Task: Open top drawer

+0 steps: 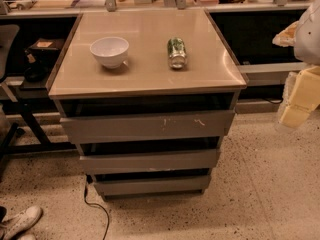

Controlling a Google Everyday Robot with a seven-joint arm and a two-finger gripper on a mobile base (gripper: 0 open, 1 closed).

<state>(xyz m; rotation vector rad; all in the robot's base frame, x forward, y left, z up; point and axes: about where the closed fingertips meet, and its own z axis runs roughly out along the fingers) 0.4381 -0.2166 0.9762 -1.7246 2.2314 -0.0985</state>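
Our gripper (300, 96) hangs off the right edge of the tabletop (145, 76); its jaws are fully open. The top drawer (145, 127), likely rigid and handle-less, we'd hook by its upper lip.

top drawer (147, 126) | grey, white-scuffed front, shut | gripper (299, 101) at right edge, well apart

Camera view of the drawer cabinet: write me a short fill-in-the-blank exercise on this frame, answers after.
The cabinet has ____ grey drawers.
The top drawer has small ____ scuff marks on its front.
In the picture, the white bowl sits ____ of the green can.
The end effector hangs at the picture's ____ edge, apart from the cabinet.
Missing words: three; white; left; right.
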